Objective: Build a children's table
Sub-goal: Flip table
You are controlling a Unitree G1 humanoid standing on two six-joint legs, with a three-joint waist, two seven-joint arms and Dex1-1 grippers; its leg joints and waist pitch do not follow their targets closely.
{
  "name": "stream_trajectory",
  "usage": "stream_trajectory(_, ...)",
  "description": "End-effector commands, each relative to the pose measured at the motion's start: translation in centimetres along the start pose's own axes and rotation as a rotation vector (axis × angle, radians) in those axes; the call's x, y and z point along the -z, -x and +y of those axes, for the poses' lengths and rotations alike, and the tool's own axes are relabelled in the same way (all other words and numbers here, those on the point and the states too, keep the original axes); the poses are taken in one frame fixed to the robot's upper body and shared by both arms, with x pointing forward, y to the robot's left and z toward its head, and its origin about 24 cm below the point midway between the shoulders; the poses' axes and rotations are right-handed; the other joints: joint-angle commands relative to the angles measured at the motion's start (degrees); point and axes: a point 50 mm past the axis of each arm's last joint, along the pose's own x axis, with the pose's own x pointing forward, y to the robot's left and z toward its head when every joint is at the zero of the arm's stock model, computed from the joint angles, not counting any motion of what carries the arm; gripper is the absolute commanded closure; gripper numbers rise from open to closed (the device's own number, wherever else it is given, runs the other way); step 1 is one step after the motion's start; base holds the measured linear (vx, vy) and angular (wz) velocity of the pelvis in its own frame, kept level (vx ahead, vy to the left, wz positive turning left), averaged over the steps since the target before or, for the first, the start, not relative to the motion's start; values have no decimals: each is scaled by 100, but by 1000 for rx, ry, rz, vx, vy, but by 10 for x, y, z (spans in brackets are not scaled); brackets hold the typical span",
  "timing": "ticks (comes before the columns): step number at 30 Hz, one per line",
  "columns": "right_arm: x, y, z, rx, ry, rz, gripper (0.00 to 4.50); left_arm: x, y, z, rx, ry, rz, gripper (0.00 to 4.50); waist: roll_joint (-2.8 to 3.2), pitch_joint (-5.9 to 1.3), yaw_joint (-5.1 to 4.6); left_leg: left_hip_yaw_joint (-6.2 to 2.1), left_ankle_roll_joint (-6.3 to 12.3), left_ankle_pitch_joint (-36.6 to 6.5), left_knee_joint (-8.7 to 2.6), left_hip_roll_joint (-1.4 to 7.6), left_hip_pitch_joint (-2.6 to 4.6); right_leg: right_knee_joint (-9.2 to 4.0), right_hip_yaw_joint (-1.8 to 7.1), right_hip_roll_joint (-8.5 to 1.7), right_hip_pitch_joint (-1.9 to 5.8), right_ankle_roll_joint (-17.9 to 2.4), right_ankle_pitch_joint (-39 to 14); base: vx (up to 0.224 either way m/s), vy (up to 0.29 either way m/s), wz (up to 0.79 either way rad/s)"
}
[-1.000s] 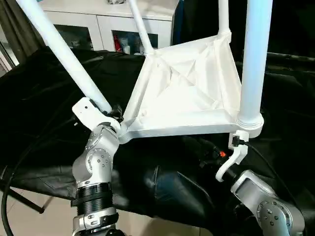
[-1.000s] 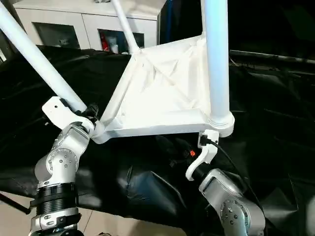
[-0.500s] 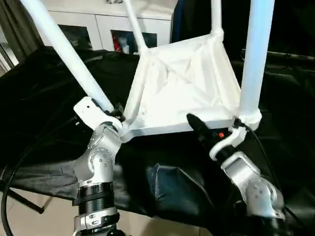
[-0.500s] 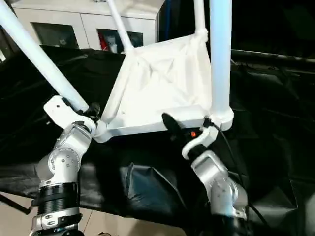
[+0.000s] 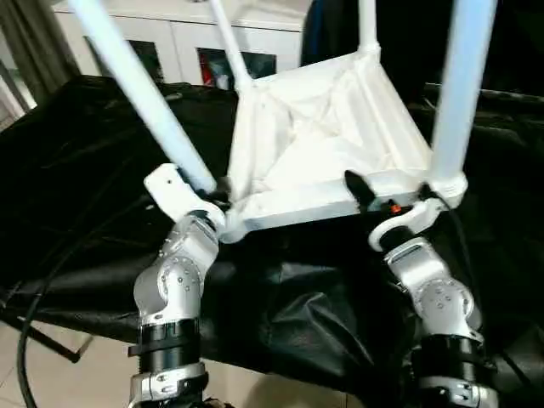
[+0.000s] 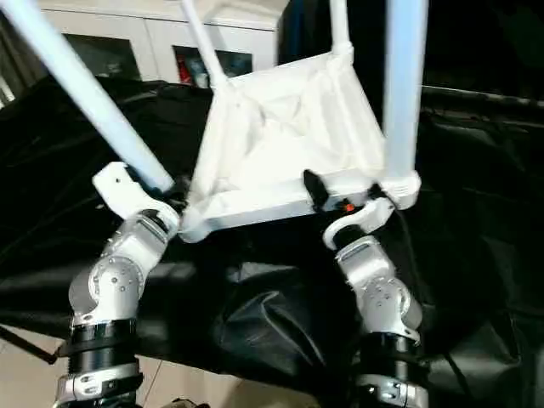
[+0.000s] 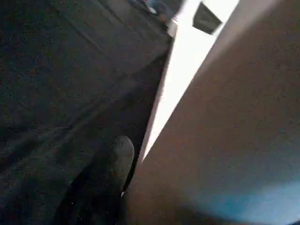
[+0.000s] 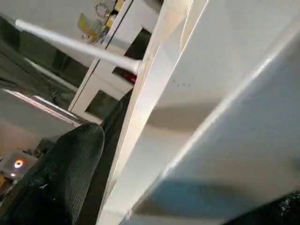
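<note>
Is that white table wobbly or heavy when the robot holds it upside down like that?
Probably light: the children's table looks like thin ribbed plastic, held only at its near edge by the left gripper. It may feel top-heavy, since the long legs stick far up. Smooth plastic could slip.

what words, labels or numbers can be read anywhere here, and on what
None can be read.
The children's table, held upside down with its legs up, is plain white with no print.
Items behind the glass doors of the white cabinet are too small and blurred to read.
The left pincer and right pincer carry no legible marking.
</note>
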Motion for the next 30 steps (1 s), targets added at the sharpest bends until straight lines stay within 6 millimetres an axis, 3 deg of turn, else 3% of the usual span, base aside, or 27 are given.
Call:
stream_trajectory(1, -7, -2, -2, 20, 3, -22, 0, 15, 2, -9, 106, 56, 103, 191, -78, -402, 38, -139, 315, -531, -324, 289, 133, -347, 185, -350, 248, -972, -541, 0, 0, 0)
stream_trajectory(6, -11, -3, -5, 35, -9, -39, 0, 11, 5, -12, 199, 20, 90, 191, -87, -395, 30, -140, 251, -637, -336, 291, 140, -358, 183, -339, 247, -909, -745, 0, 0, 0)
stream_trajectory(13, -14, -12, -5, 77, -100, -61, 0, 7, 14, -29, 347, 30, -9, 191, -94, -411, 21, -128, 272, -559, -322, 291, 134, -336, 183, -347, 252, -951, -590, 0, 0, 0)
stream_trajectory(18, -10, -17, 2, 38, -128, -49, 0, 10, 15, -32, 372, 4, 11, 191, -83, -415, 31, -124, 335, -464, -310, 283, 129, -317, 182, -342, 258, -965, -456, 0, 0, 0)
stream_trajectory(21, -8, -19, 3, 45, -139, -35, 34, 10, 15, -31, 367, 1, 10, 191, -85, -417, 29, -126, 338, -457, -310, 289, 134, -316, 181, -338, 257, -975, -459, 0, 0, 0)
stream_trajectory(24, -5, -19, 1, 53, -136, -18, 40, 11, 15, -30, 363, -9, 8, 191, -105, -414, 27, -121, 324, -465, -311, 288, 135, -317, 180, -334, 258, -978, -482, 0, 0, 0)
stream_trajectory(25, -5, -18, 1, 56, -138, -17, 68, 11, 15, -30, 364, -10, 8, 191, -100, -415, 30, -122, 322, -463, -309, 288, 137, -313, 181, -338, 258, -979, -493, 0, 0, 0)
stream_trajectory(30, -5, -16, -7, 104, -121, -12, 99, 11, 15, -29, 362, -3, 9, 191, -86, -413, 29, -122, 282, -473, -307, 287, 137, -314, 184, -333, 253, -961, -504, 0, 0, 0)
